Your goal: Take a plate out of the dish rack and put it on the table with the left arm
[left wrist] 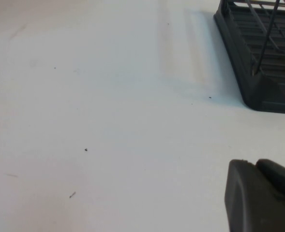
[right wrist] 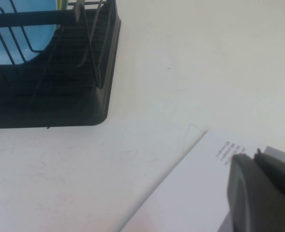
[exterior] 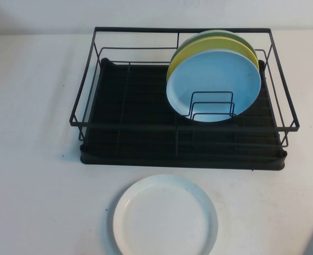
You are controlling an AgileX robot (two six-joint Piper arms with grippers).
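The white plate (exterior: 165, 217) lies flat on the white table (exterior: 34, 159), just in front of the black wire dish rack (exterior: 145, 143). Neither arm shows in the high view. My left gripper (left wrist: 256, 163) is shut and empty, low over bare table (left wrist: 108, 96), with a corner of the rack (left wrist: 258, 72) some way off. My right gripper (right wrist: 255, 155) is shut and empty above a white printed sheet (right wrist: 190, 183), away from the rack's corner (right wrist: 60, 96).
A light blue plate (exterior: 214, 79) stands on edge against wire dividers at the rack's right, with a yellow plate (exterior: 199, 50) and a green plate (exterior: 220, 34) behind it. The blue plate also shows in the right wrist view (right wrist: 21, 38). The rack's left half holds nothing.
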